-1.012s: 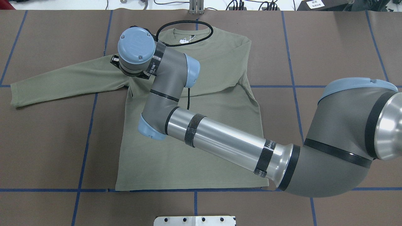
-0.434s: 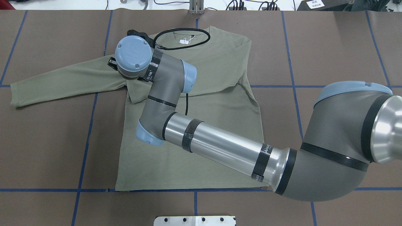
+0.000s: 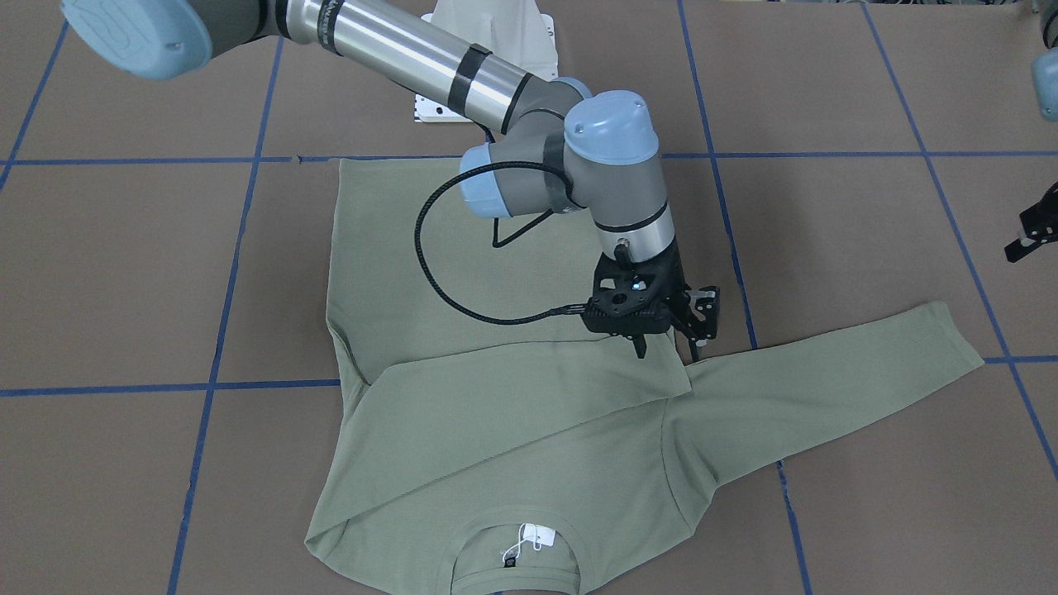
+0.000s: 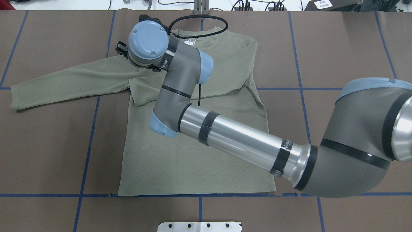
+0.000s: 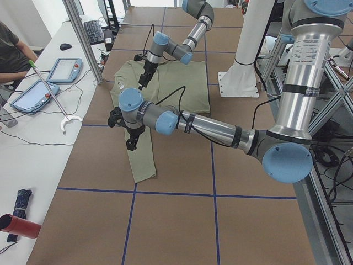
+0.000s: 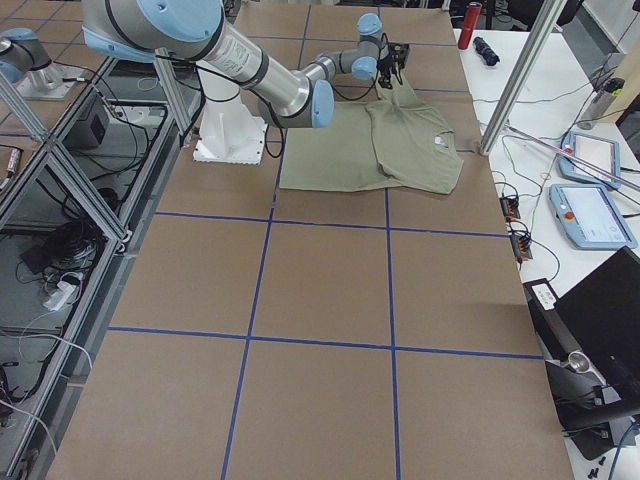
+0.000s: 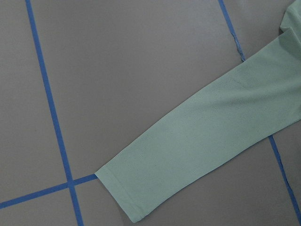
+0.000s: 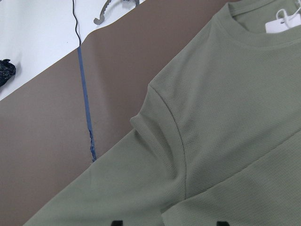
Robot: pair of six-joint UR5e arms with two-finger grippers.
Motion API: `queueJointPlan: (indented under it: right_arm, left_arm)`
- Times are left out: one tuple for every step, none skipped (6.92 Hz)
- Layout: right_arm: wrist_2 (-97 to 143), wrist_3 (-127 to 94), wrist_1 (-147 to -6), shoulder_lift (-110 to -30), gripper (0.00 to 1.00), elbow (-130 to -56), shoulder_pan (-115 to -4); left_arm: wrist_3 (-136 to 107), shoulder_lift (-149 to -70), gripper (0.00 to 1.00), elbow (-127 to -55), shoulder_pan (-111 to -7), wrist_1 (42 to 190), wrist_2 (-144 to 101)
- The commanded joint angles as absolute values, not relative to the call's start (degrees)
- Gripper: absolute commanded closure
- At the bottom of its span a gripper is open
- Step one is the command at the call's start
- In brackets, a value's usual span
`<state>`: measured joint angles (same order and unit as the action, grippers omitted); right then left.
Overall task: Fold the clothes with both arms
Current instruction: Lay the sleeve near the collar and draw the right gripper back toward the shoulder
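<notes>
At the overhead view's left, one sleeve (image 4: 64, 80) of the shirt (image 4: 180, 167) is stretched flat; the other is laid across the chest. Over the upper-left shoulder the right gripper (image 3: 665, 345) is seen spread apart and empty. The left gripper (image 3: 1029, 235), cropped at the front view's right edge, is empty; whether it is open or closed cannot be told. Sleeve-folding is judged half done; next, the outstretched cuff (image 4: 16, 98) must be pinched and carried across.
</notes>
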<state>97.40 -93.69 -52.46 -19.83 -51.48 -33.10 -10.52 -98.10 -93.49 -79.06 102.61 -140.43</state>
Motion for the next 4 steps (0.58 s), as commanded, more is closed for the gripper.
queueJointPlan:
  right_arm:
    - [105.70, -93.08, -59.62, -33.52, 0.27, -70.05, -38.21]
    - [107.82, -91.25, -60.55, -38.19, 0.27, -74.14, -39.89]
    - [108.10, -88.45, -60.47, -41.71, 0.27, -76.44, -40.42]
    - [108.11, -88.24, -60.47, -42.97, 0.27, -78.03, -40.60]
  left_arm:
    - [-17.46, -100.00, 0.00, -76.48, -76.03, 119.01, -140.71]
    - [-21.41, -100.19, 0.00, -70.03, -73.68, 127.62, -140.10]
    - [-24.93, -100.28, 0.00, -66.48, -72.09, 133.80, -137.49]
    - [-25.13, -100.63, 0.01, -64.71, -71.81, 135.07, -134.24]
